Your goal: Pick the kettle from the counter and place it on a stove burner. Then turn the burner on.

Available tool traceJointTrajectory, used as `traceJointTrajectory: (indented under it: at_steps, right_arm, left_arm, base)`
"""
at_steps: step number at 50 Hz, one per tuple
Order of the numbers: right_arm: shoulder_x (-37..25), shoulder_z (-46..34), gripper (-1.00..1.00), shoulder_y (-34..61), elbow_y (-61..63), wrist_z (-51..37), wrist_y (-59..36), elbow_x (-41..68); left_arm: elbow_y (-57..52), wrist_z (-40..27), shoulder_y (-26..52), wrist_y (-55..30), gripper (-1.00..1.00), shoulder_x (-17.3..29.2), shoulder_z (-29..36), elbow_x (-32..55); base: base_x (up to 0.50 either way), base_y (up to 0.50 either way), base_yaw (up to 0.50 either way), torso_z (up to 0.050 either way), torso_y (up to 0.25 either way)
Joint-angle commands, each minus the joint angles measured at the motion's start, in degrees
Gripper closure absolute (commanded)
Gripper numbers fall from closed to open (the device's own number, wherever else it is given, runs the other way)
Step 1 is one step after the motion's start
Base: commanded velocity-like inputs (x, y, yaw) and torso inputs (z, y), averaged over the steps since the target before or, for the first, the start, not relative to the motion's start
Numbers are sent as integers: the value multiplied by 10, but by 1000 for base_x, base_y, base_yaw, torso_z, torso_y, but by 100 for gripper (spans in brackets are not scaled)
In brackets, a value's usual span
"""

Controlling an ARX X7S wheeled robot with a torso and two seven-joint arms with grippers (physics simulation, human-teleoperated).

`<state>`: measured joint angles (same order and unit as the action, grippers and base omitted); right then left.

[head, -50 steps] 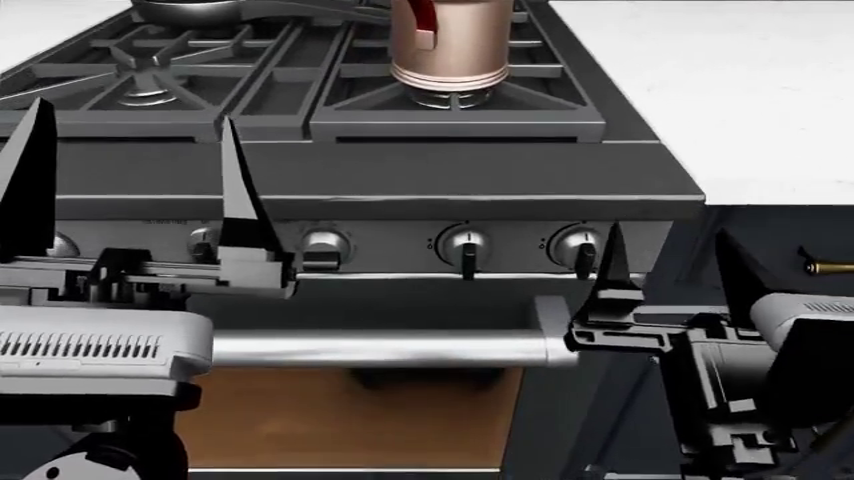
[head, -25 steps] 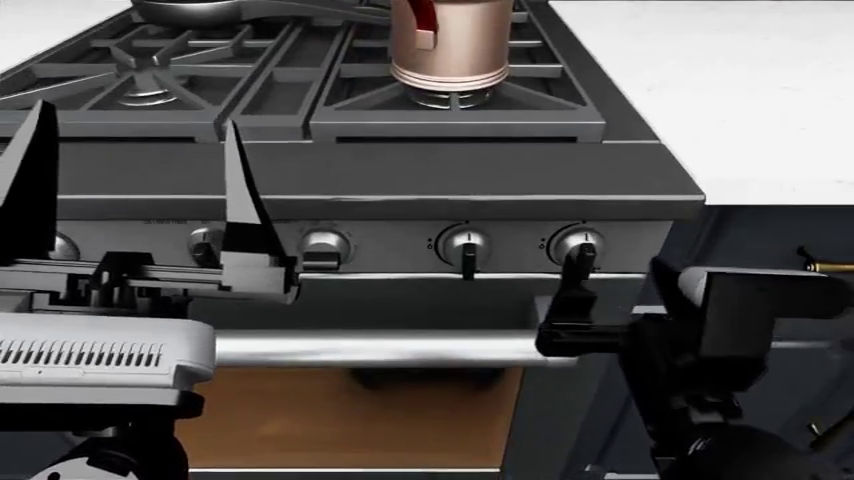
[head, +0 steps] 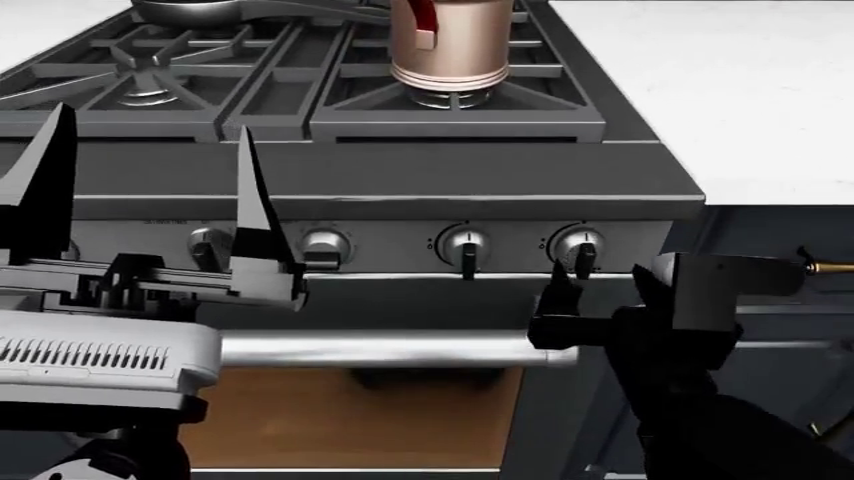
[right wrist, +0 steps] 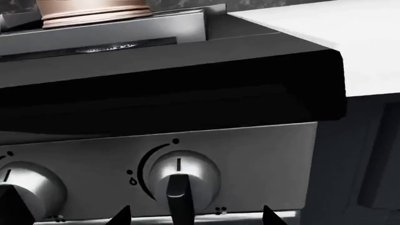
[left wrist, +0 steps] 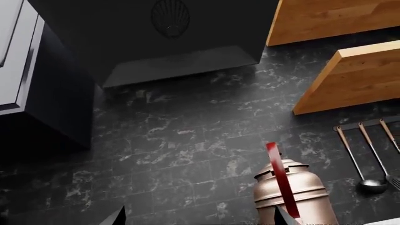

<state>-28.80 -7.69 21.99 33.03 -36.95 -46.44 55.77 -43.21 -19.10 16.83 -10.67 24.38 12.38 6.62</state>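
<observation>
- The kettle (head: 450, 45), copper-pink metal with a ribbed base band, stands upright on the stove's far-right grate; the head view cuts off its top, showing only a slice of red handle. From the left wrist view the kettle (left wrist: 291, 190) shows its domed lid and a big red handle arching over it.
- The stove burner (head: 450, 98), a round grey head, sits directly under the kettle's base, ringed by a dark cast-iron grate with radiating spokes.
- The counter (head: 727, 90), white stone-look with faint speckles, lies flat just right of the stove, over dark cabinets.
</observation>
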Motion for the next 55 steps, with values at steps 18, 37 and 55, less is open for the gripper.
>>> traceJointTrajectory:
  at_steps: [18,37,55]
  right_arm:
    - [11,-31,-100,41,-51,6,-12,-12]
    - [5,-32,100,35,-31,-7,-11,-16]
    - [-56,-155,100,114,62,-42,-116,-110]
  left_arm:
    - [5,-2,2,0,-100,4,5,-1]
    - [2,-5,1,-3,-100,5,7,2]
    - [2,-5,2,-3,-100,7,8,6]
  base:
    - [0,0,0,0,0]
    - [0,0,0,0,0]
    - [-6,0,-3,0,3]
